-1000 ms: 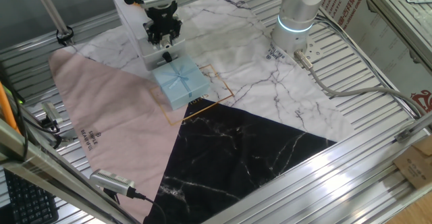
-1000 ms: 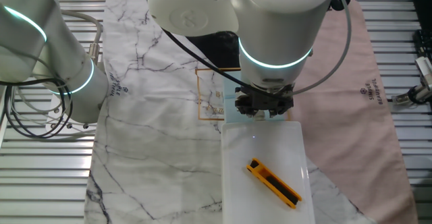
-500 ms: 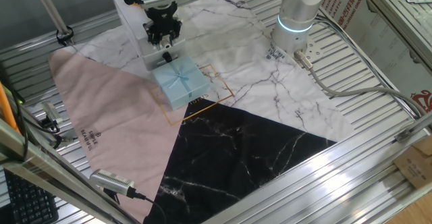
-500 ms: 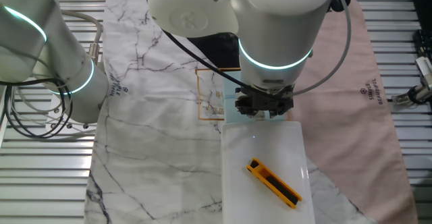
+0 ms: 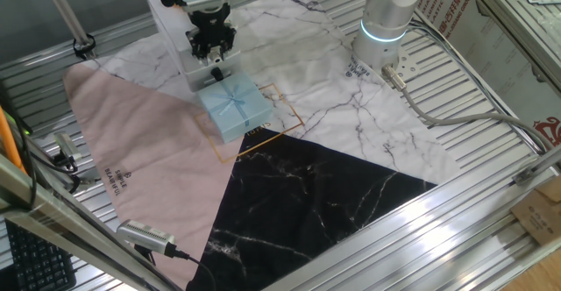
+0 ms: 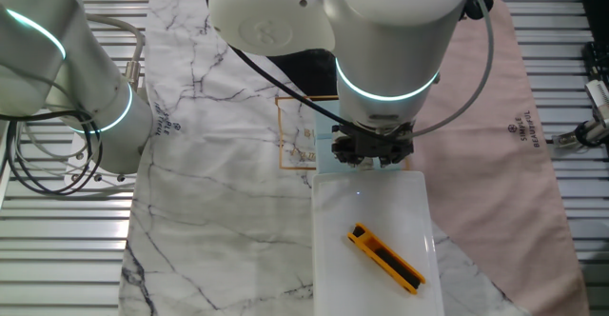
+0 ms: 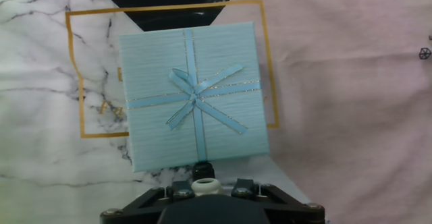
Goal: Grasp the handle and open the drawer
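drawer: you have the white box with the black knob on its front; the light-blue box is a gift box lying flat on the cloth, lid on, partly inside the thin gold square printed there; in the fixed view it sits just in front of the taller white translucent box.

handle: the black knob sits on the drawer's front; the bow's loops and tails splay out flat over the gift box's lid.

gripper: it hangs above the drawer's edge nearest the gift box, by the knob and not touching the gift box. In the hand view the two fingers show at the bottom edge, apart, either side of a pale ring.

how it will handle: judge the gift box as light card with a ribbed face, easy to shove across the cloth. The ribbon looks soft, thin and slippery, and could slide out or come untied.

where to take hold: pinch the black knob, not the bow.

risk: a pull may lift or drag the whole drawer, not open it.

other things: an orange tool lies on the white box, well clear of the knob.
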